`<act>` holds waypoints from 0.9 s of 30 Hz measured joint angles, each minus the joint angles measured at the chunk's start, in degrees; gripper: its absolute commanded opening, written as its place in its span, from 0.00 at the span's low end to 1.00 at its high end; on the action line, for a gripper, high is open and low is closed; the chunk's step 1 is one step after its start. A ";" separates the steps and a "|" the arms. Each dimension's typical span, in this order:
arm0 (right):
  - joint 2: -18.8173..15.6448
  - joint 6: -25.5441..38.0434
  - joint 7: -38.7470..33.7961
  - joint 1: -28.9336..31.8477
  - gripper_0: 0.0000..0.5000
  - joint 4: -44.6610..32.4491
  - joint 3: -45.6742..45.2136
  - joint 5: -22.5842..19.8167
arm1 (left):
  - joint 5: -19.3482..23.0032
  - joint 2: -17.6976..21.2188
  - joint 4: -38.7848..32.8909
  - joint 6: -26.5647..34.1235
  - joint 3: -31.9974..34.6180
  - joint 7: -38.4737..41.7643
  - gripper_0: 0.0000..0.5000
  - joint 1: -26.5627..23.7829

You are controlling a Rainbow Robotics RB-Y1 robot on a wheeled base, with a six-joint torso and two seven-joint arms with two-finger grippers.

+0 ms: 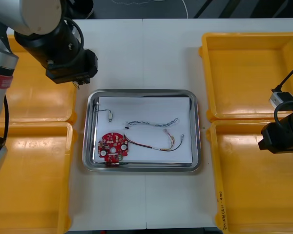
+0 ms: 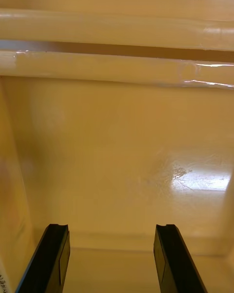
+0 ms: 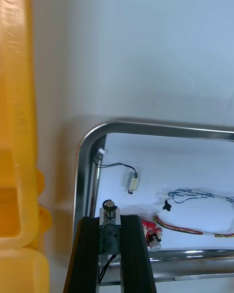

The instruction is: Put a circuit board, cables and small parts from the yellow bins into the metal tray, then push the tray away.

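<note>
Metal tray (image 1: 198,131) mid-counter holds circuit board (image 1: 113,147), cables (image 1: 151,123) and a small metal part (image 1: 110,116); left gripper (image 3: 109,220), fingers clamped on a second small part (image 3: 109,210) by the tray's far-left corner, probably needs to move over the tray and release; right gripper (image 2: 111,229) hangs open-fingered over a yellow bin (image 2: 122,151).

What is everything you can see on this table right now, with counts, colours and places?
table: one, light, under everything
bins: four, yellow, two at each side of the table
tray: one, metal with white inside, between the bins
board: one, red, tray's near left corner
blue-white cable: one, mid tray
red-yellow cable: one, in the tray, right of the board
tray part: one, metal with a black lead, tray's far left
black bit: one, mid tray, too small to identify
held part: one, metal, between the left tool's fingers
left tool: black, shut on the held part, by the tray's far left corner
right tool: black, open, over the right near bin
</note>
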 measured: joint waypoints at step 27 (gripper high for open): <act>0.00 0.00 0.00 0.02 1.00 0.01 -0.02 0.00 | -7.02 -10.03 9.38 -4.92 -9.78 0.01 0.00 0.03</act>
